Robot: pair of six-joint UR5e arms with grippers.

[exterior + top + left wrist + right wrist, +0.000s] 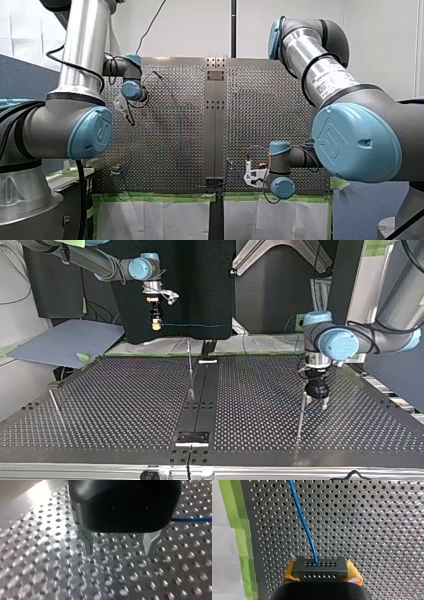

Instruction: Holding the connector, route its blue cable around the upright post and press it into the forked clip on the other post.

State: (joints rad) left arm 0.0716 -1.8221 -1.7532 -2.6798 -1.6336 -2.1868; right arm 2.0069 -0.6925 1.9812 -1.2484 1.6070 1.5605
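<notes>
My right gripper (322, 580) is shut on a dark grey connector (320, 567), held between its yellow pads (355, 576). A blue cable (304, 525) leaves the connector and runs ahead over the perforated table (374, 530). In the top view, my right gripper (156, 326) hangs well above the table at the far left, and the cable (197, 325) stretches level from it. A thin upright post (190, 370) stands at the table's middle. My left gripper (316, 404) is low over the table beside another post (300, 417). Its metal fingers (88, 543) stand open with nothing between them.
A black strip (200, 395) runs down the table's middle. A third thin post (55, 402) stands at the top view's left. Green tape (237, 530) and white sheeting line the table's edge near my right gripper. A grey board (65, 342) lies beyond the far left corner.
</notes>
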